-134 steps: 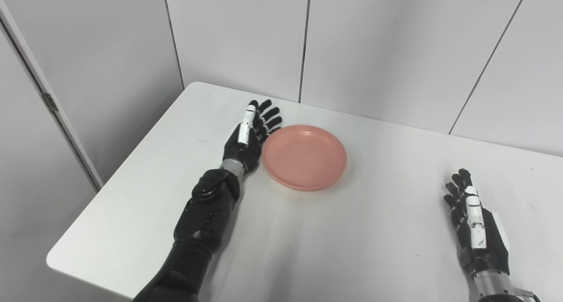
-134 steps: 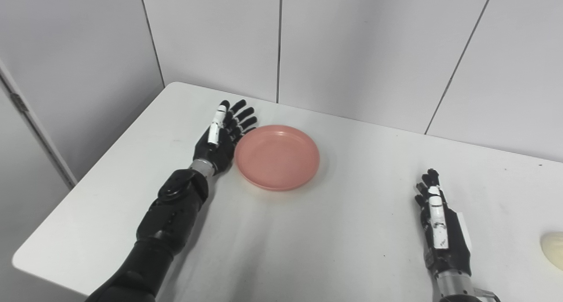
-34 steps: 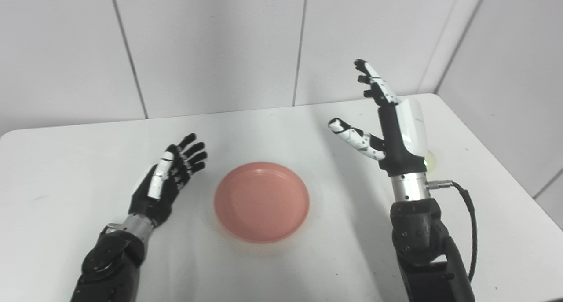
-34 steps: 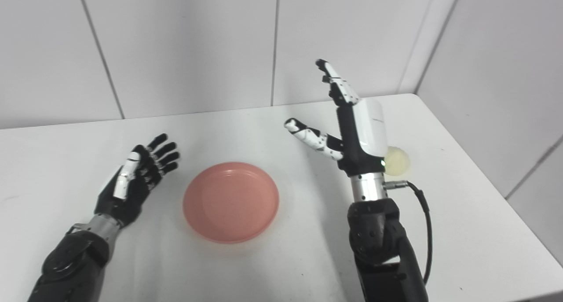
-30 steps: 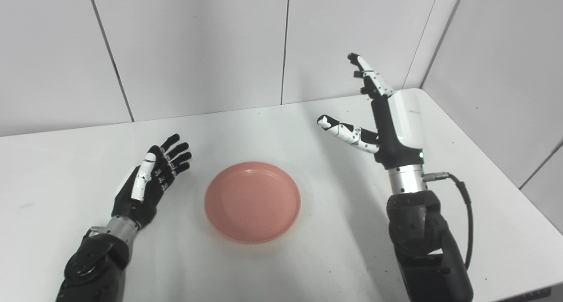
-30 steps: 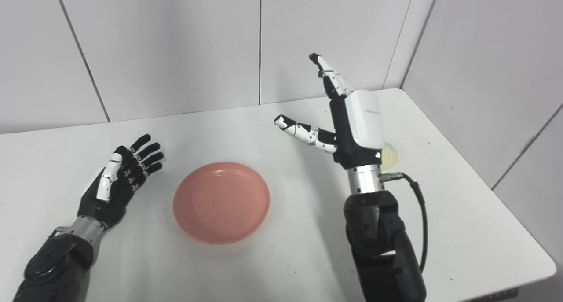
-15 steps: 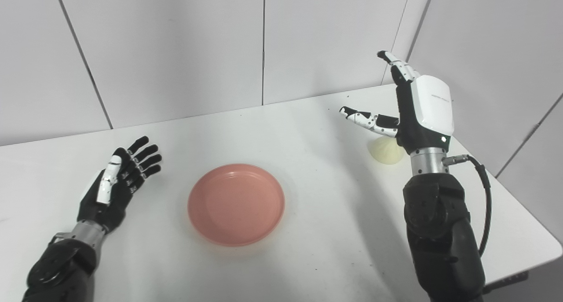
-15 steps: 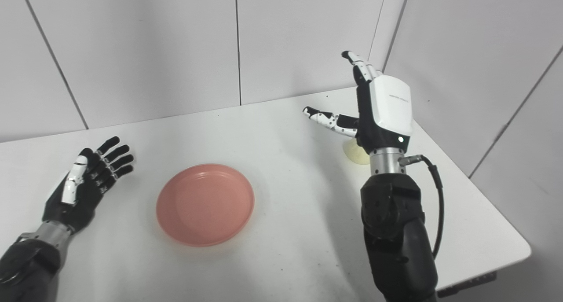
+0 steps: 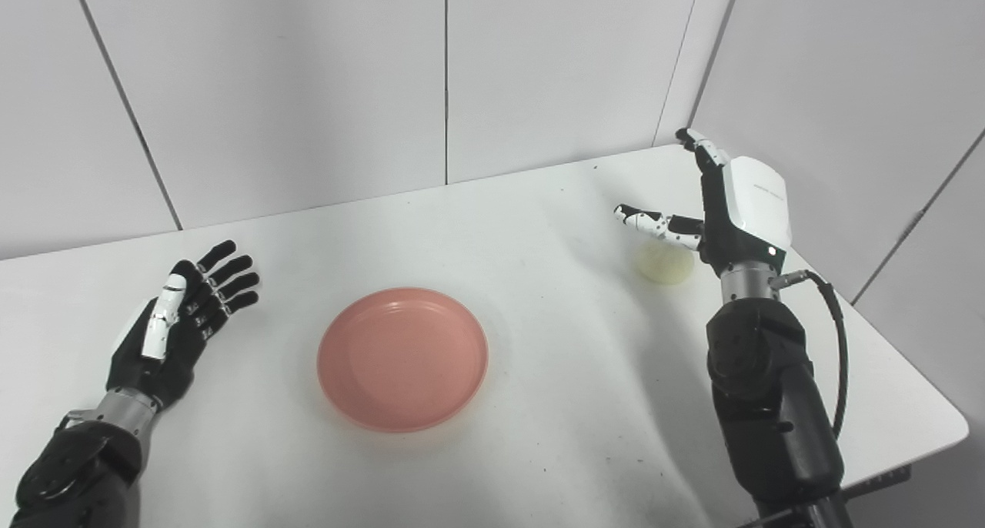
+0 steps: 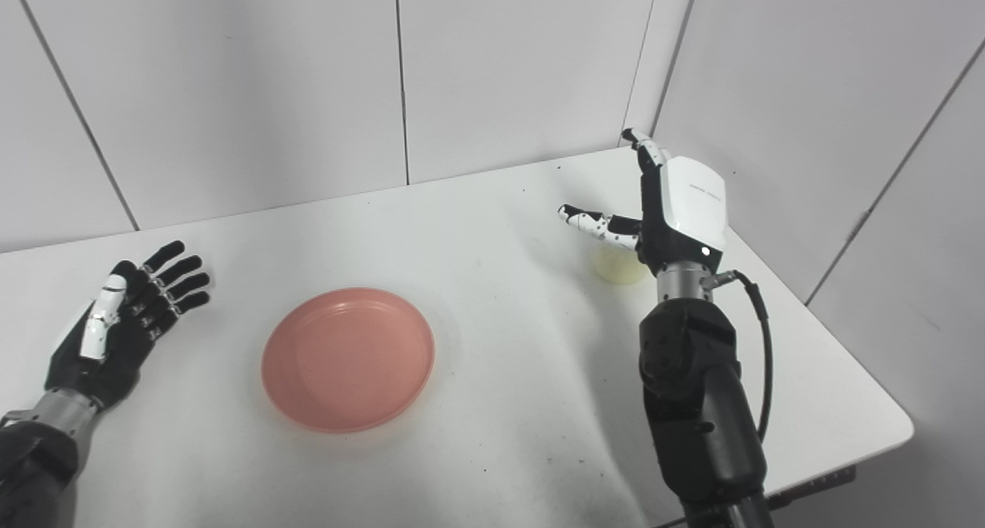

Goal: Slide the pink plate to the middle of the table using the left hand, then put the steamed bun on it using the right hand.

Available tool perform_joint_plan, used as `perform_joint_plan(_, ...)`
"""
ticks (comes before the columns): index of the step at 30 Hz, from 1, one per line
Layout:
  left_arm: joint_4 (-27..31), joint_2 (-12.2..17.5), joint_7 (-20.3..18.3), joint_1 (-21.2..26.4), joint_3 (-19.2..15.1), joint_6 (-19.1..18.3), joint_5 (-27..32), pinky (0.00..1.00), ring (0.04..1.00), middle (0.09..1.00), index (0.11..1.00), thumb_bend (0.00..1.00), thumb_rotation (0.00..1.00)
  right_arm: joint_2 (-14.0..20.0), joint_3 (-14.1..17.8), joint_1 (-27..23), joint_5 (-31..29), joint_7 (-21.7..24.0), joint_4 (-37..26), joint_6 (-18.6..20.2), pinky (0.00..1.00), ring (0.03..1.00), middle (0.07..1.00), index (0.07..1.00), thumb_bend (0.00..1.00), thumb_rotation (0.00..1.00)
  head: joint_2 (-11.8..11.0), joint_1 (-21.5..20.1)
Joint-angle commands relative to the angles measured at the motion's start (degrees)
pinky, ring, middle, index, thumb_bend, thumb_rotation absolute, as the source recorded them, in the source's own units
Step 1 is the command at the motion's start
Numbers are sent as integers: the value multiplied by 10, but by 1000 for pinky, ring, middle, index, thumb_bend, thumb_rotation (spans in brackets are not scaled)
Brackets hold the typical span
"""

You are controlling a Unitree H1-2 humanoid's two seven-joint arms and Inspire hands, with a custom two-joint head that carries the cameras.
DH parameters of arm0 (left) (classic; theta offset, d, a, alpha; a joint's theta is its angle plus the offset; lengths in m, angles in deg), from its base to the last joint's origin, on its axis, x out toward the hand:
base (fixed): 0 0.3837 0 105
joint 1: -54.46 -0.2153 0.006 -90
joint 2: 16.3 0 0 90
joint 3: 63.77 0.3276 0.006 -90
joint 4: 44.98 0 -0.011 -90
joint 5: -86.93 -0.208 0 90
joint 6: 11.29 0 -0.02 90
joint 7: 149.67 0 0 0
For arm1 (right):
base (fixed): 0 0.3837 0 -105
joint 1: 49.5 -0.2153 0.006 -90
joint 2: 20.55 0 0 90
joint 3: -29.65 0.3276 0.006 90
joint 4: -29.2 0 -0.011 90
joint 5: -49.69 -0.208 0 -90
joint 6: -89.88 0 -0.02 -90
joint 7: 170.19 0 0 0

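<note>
Right now the pink plate (image 9: 402, 357) lies flat and empty near the middle of the white table (image 9: 539, 436). Well to the plate's right, toward the far right corner, sits the pale steamed bun (image 9: 662, 265), resting on the tabletop. The right hand (image 9: 731, 212) hovers just above and beside the bun, fingers spread wide and thumb (image 9: 650, 223) stretched over it, holding nothing. Well to the plate's left, the left hand (image 9: 173, 324) rests with fingers apart, also holding nothing.
</note>
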Motion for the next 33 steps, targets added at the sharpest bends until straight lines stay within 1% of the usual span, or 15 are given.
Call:
perform_joint_plan(1,-73,4,-2,-75,-1,-22,-9,820,832,855,850,583,945,20,4,-13,-4,-23,7,5,708,809,826,837,863,572,1,-2)
perform_joint_plan(6,-88,7,-11,-69,-9,-18,-7,815,827,850,846,577,936,21,2,-17,-17,-31,40,8,680,799,827,830,864,573,3,-10)
perform_joint_plan(9,-93,8,-12,-67,-13,-18,-8,815,824,846,839,577,929,21,3,-21,-37,-43,68,1,656,793,834,823,860,538,3,-10)
perform_joint_plan(10,-94,8,-13,-67,-14,-18,-8,815,824,846,839,577,929,21,1,-21,-41,-47,73,0,654,792,834,823,859,535,7,-14)
perform_joint_plan(12,-96,9,-16,-66,-16,-18,-8,815,823,846,838,577,926,23,-2,-22,-48,-52,84,1,648,790,836,824,855,528,7,-15)
perform_joint_plan(16,-96,11,-18,-65,-17,-19,-10,813,821,843,838,576,927,29,-13,-29,-52,-58,105,4,689,818,848,832,865,532,8,-22)
perform_joint_plan(21,-94,13,-17,-66,-19,-23,-9,806,816,840,834,568,925,32,-25,-40,-62,-66,123,4,674,797,838,833,860,508,7,-23)
perform_joint_plan(27,-95,15,-19,-66,-22,-29,-6,792,807,828,829,568,901,37,-34,-47,-75,-76,150,2,652,781,832,828,857,491,8,-28)
perform_joint_plan(30,-97,17,-20,-65,-22,-26,-8,798,809,829,831,568,912,40,-42,-50,-77,-73,162,11,690,821,849,832,856,509,9,-30)
perform_joint_plan(33,-97,18,-23,-66,-24,-28,-7,795,805,826,829,567,911,42,-49,-53,-77,-73,169,16,715,837,850,828,858,516,11,-31)
